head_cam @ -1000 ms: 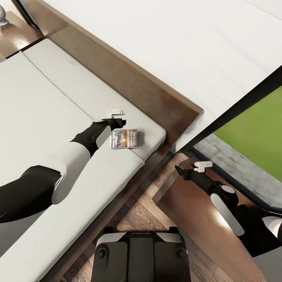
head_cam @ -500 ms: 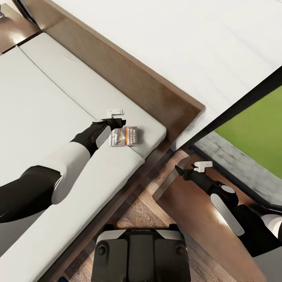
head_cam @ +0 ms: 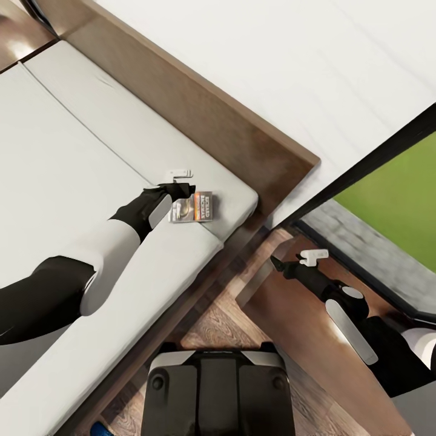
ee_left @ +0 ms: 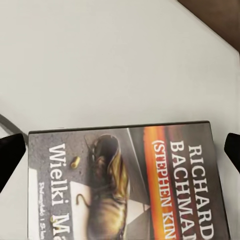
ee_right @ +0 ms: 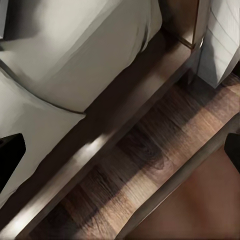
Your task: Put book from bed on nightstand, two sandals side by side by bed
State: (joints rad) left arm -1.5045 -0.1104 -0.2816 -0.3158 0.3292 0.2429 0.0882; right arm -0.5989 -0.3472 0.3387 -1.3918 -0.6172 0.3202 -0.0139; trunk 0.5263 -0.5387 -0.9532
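Book flat on bed mattress, near headboard-end corner by nightstand. Left end effector over book's edge, fingers spread wide, book between fingertips, not gripped. Right end effector above nightstand corner, fingers wide apart, empty.

book | flat, cover up | bed mattress corner

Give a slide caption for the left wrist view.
Open left gripper straddling the book on the bed's mattress.
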